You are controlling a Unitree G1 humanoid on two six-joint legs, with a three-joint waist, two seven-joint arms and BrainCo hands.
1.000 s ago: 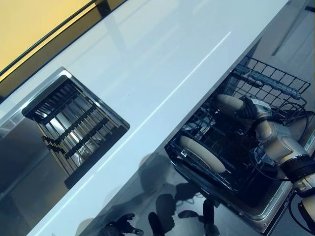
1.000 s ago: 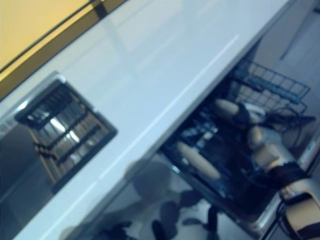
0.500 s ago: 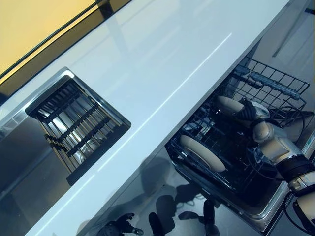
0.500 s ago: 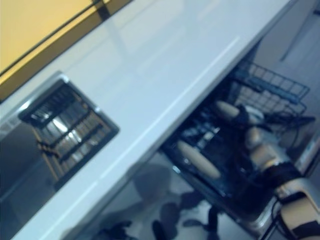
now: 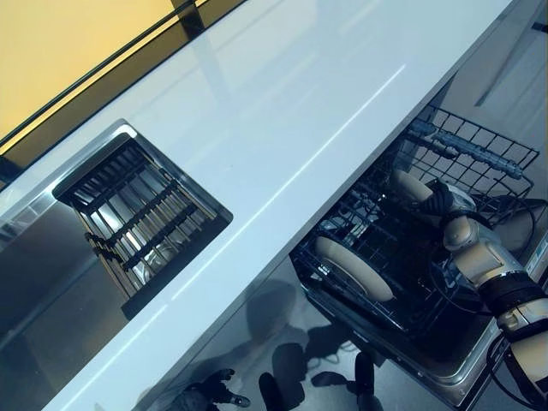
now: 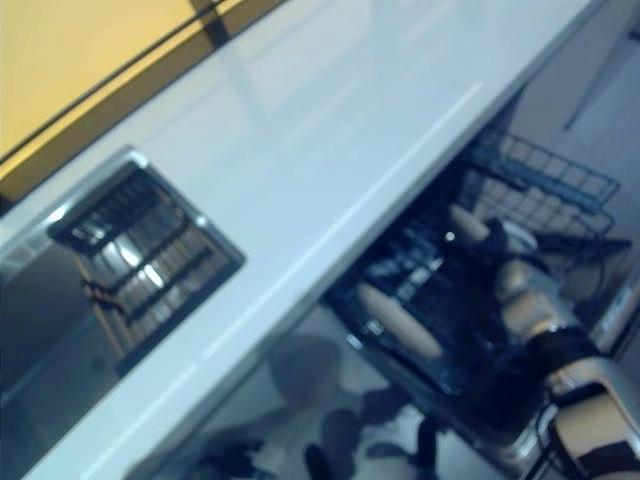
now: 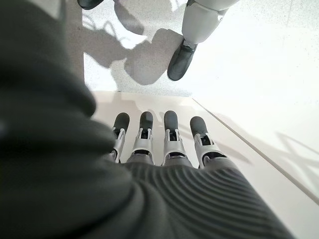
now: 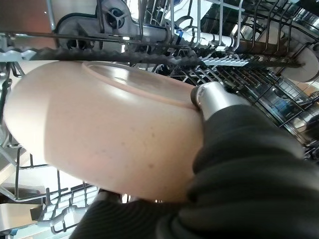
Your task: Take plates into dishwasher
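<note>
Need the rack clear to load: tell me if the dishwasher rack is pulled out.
Out: the rack juts past the counter edge.

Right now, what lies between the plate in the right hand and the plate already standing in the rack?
In the left eye view, only bare rack tines separate the held plate from the racked plate; right hand grips the former.

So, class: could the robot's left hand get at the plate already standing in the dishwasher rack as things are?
Probably not. The left hand hangs open over bare floor, away from the rack. The standing plate sits clear of the counter edge, but the right hand holds another plate beside it.
</note>
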